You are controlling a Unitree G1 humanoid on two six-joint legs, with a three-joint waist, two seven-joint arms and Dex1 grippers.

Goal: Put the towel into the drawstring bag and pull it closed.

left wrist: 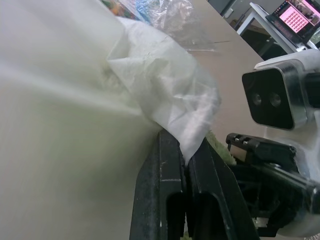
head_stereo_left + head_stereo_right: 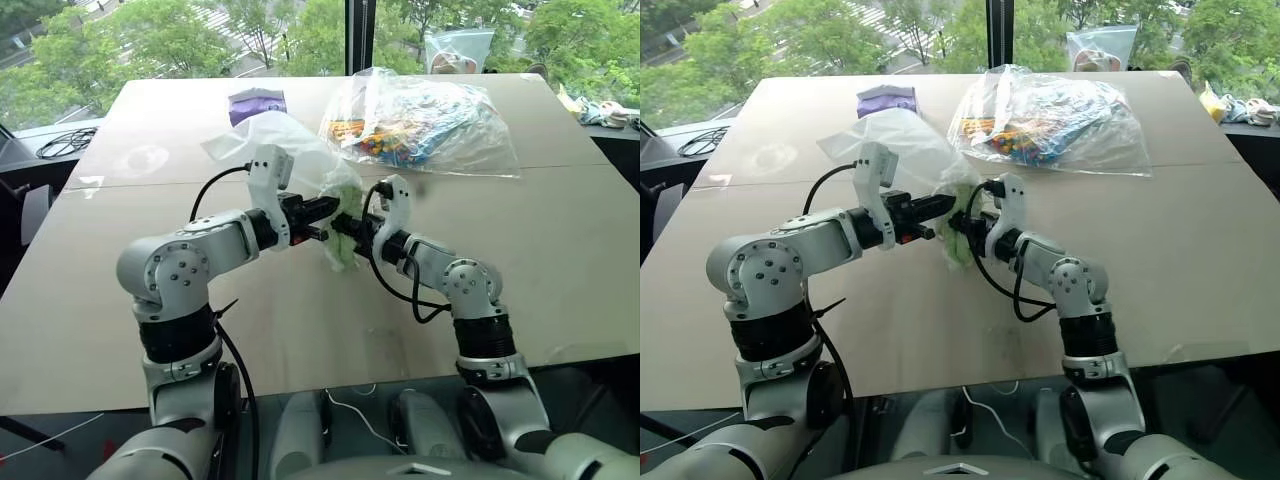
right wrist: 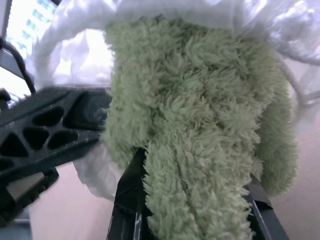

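1. Holding the thin white cloth of the drawstring bag (image 2: 285, 140), the left claw (image 2: 330, 208) had its two black fingers (image 1: 162, 190) pressed tight together on the bag's edge.
2. The bag was lifted off the desk (image 2: 560, 250) and puffed up behind the left claw, near the middle of the desk.
3. The right claw (image 2: 345, 226) pointed toward the left claw, and the two nearly met tip to tip.
4. The right claw was closed on the towel (image 3: 195, 125), with its fingers (image 3: 127, 200) a little apart and the fluffy green cloth squeezed between them.
5. The towel was at the mouth of the bag. Its top part was under the white rim of the bag, and its lower part hung down outside, between the two claws and above the desk.
6. A thin white cord (image 3: 295, 85) of the bag hung beside the towel.
7. A big clear plastic bag (image 2: 425, 125) full of colourful things lay on the far side of the desk, just behind the right claw.
8. A purple box (image 2: 257, 103) sat on the far side too, behind the white bag.
9. Green trees (image 2: 180, 35) showed through the window past the desk.
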